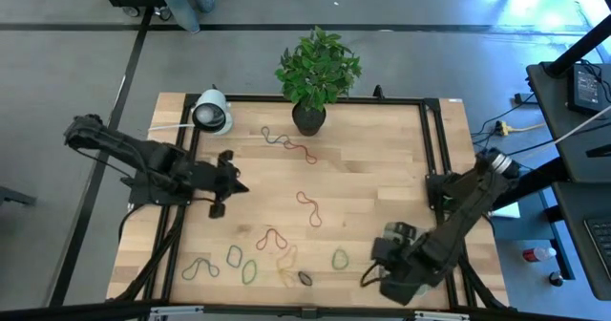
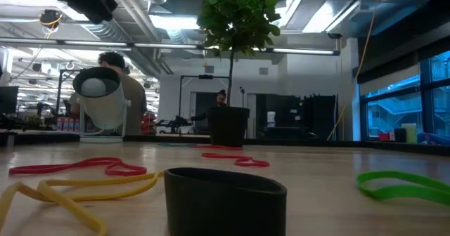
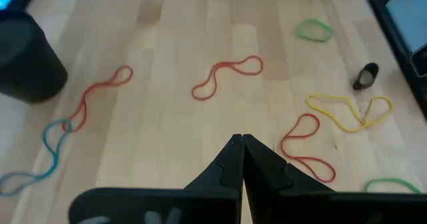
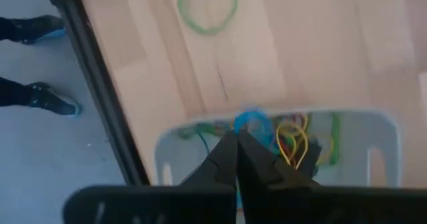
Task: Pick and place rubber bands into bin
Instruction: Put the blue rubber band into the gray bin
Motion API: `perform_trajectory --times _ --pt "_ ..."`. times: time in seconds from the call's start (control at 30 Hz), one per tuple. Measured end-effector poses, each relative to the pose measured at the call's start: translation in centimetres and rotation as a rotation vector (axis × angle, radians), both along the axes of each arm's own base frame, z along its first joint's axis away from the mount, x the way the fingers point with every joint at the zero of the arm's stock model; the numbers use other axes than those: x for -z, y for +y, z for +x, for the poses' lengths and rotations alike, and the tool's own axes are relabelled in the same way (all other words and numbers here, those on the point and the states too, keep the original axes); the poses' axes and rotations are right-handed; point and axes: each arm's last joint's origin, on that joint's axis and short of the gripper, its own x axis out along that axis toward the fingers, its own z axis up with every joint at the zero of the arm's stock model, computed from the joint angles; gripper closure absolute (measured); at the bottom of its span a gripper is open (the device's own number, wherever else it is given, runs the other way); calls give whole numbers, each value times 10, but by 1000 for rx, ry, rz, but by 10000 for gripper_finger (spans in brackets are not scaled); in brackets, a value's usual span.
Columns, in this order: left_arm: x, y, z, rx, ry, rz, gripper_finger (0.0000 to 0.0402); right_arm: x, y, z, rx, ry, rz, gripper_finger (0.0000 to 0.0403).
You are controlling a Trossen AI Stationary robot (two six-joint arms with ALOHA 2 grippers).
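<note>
Rubber bands lie loose on the wooden table: red ones [image 1: 310, 208] [image 3: 227, 77] [image 3: 303, 147], a yellow one [image 3: 350, 111], green ones [image 1: 341, 259] [image 3: 313, 29], a black one [image 3: 365, 77] and a blue one [image 3: 53, 144]. My left gripper [image 3: 241, 139] [image 1: 234, 185] hovers shut above the table's left middle and holds nothing. My right gripper [image 4: 238, 136] [image 1: 387, 259] points down over the pale bin [image 4: 380, 151] at the near right, shut, with a blue band [image 4: 250, 123] at its tips. The bin holds yellow, green and red bands. My right gripper pinches a blue rubber band [image 4: 252, 121] between its two fingertips, coming from above and pointing down. The band's loop hangs just past the tips, over the bin's far rim and clear of the table. Which part of the loop is pinched is hidden by the fingers.
A dark plant pot [image 1: 308, 118] [image 3: 27, 57] stands at the table's far middle, with a white round device [image 1: 212, 113] at the far left. A black frame rail [image 4: 100, 91] runs along the table's right edge beside the bin. A person's shoes [image 4: 40, 97] show on the floor.
</note>
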Motion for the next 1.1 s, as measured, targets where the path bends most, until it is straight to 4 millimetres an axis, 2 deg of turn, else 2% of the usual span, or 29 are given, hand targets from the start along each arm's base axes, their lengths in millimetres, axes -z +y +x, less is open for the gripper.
perform_trajectory --times 0.1,0.2,0.4,0.57,0.73,0.9,1.1 --pt "3 -9 11 -30 40 2 399 14 -2 -25 37 20 23 403" --pt "4 -15 18 -60 50 4 400 40 0 -40 49 47 32 403" --pt "5 -19 19 -114 45 -10 399 85 -7 -54 71 115 36 402" --pt "5 -21 18 -113 44 -16 401 102 -17 -60 202 129 15 375" --pt "5 -20 18 -120 41 1 399 99 -13 -60 223 126 43 311" --pt "5 -20 18 -120 39 15 400 80 -9 -61 208 88 88 235" --pt "6 -19 17 -119 55 24 400 59 -16 -66 207 72 116 158"
